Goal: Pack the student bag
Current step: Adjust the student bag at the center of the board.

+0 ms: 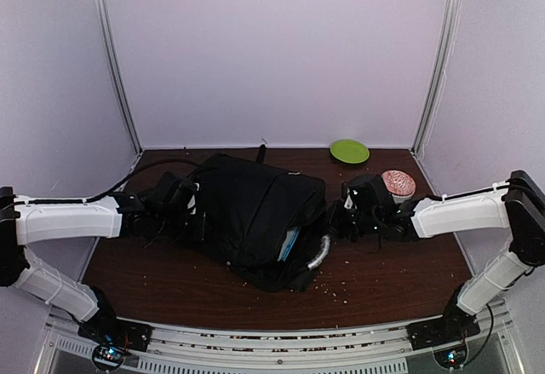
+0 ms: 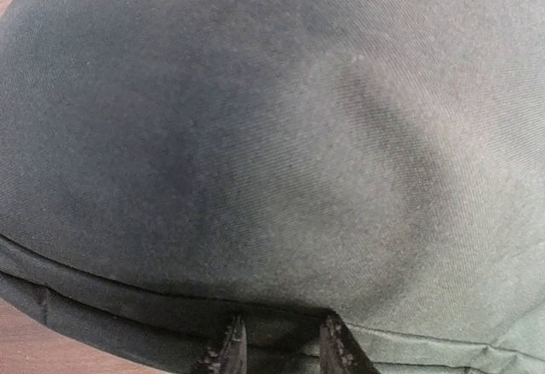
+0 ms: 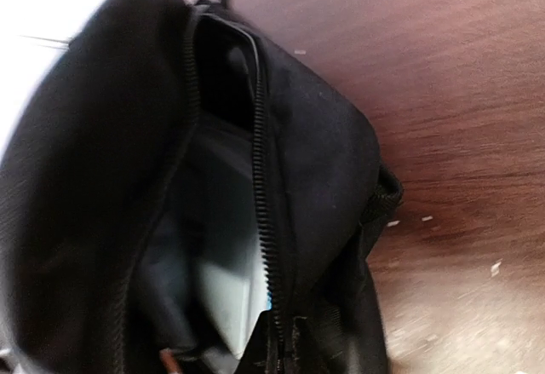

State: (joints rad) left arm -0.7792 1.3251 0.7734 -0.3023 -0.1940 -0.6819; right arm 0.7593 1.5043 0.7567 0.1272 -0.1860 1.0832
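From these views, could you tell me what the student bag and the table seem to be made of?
The student bag looks like matte black woven fabric: a fine diagonal weave shows up close and it sags softly. The table seems reddish-brown wood or wood-look laminate, faintly glossy, with streaked grain.

Left jaws are cut off by the left wrist view's lower edge; whether they pinch the bag [image 2: 272,135] is unclear. Right jaws are hard to make out in the right wrist view. A pale flat thing [image 3: 228,280] inside the bag is blurred and unidentifiable.
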